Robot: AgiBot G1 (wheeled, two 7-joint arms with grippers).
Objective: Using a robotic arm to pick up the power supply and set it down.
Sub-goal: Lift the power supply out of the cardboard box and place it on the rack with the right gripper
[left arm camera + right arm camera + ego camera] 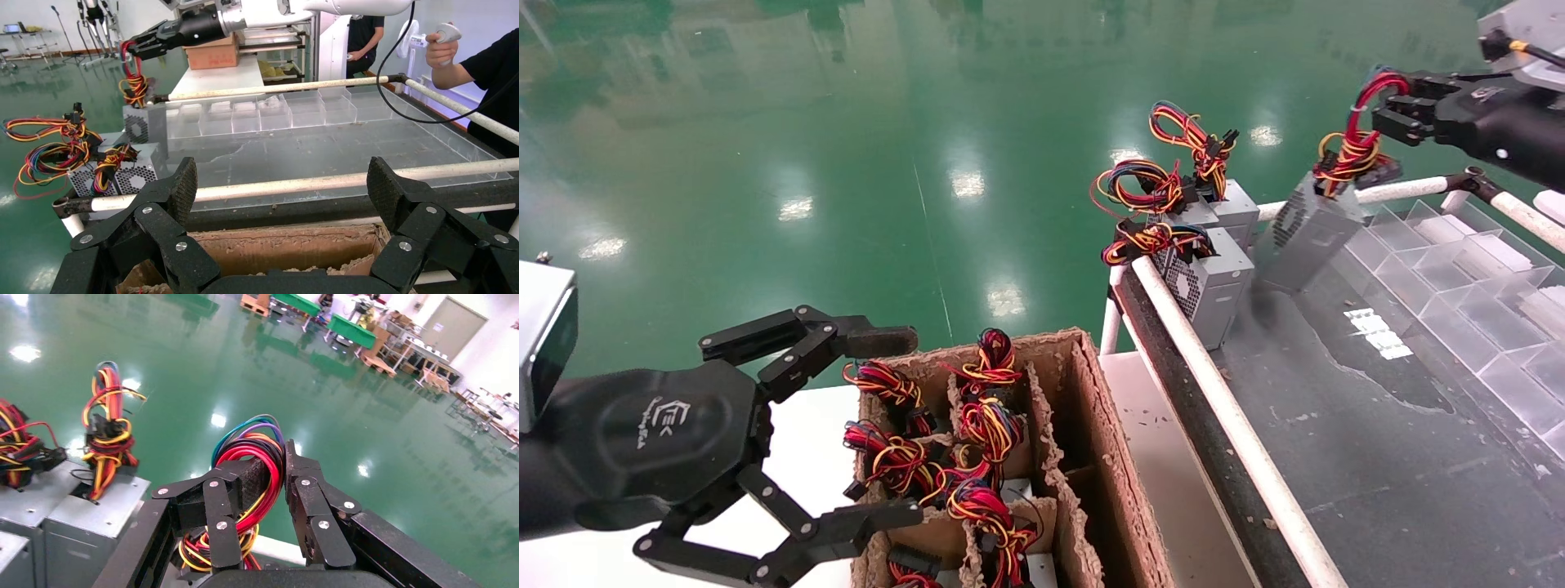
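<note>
One power supply (1310, 233) hung under the right claw (1387, 104), tilted, its lower corner at or just above the dark tabletop (1377, 457); contact could not be told. The right claw was closed on the tall red wire loop (257, 454) at the top of the unit, fingers (245, 481) pinching the loop from both sides, so the grey box sat directly below the claw. Three other grey boxes (1212, 269) with curled wire bundles stood just beside the power supply, at the tabletop's far corner, inside the white rail (1222, 408). Clear plastic dividers (1459, 278) lay on the far side of the power supply from those boxes. The left claw (887, 425) was spread wide, holding nothing, hovering at the edge of a cardboard box (1091, 425) of more wire bundles, well apart from the power supply.
</note>
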